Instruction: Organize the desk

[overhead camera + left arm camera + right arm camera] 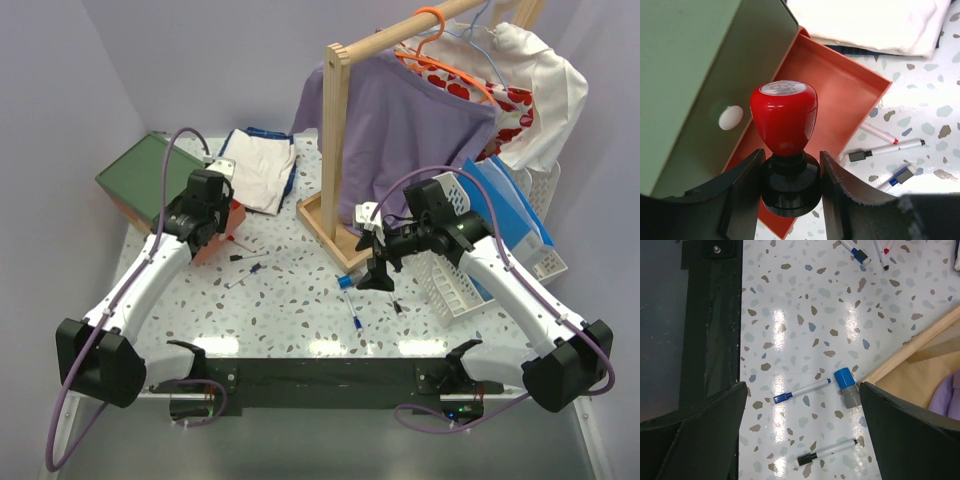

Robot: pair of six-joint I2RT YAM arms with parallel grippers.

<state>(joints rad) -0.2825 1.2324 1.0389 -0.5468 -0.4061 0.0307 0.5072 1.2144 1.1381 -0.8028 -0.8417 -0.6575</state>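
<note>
The desk [300, 305] is a white speckled tabletop. My left gripper [213, 217] is shut on the black base of a red-handled stamp [784, 120] and holds it over the open orange drawer [840, 85] of the green box [145, 178]. My right gripper [378, 276] is open and empty above the desk [805, 300]. Below it lie a blue-capped marker [810, 388], a blue and grey cylinder [847, 388] and a black-capped marker [827, 452]. Three more markers [887, 147] lie right of the drawer.
A wooden clothes rack [335, 140] with a purple shirt [410, 130] stands at the back. A white basket [455, 275] with a blue folder [510, 205] is at the right. Folded white cloth [258, 170] lies beside the green box. A black rail [320, 372] runs along the front.
</note>
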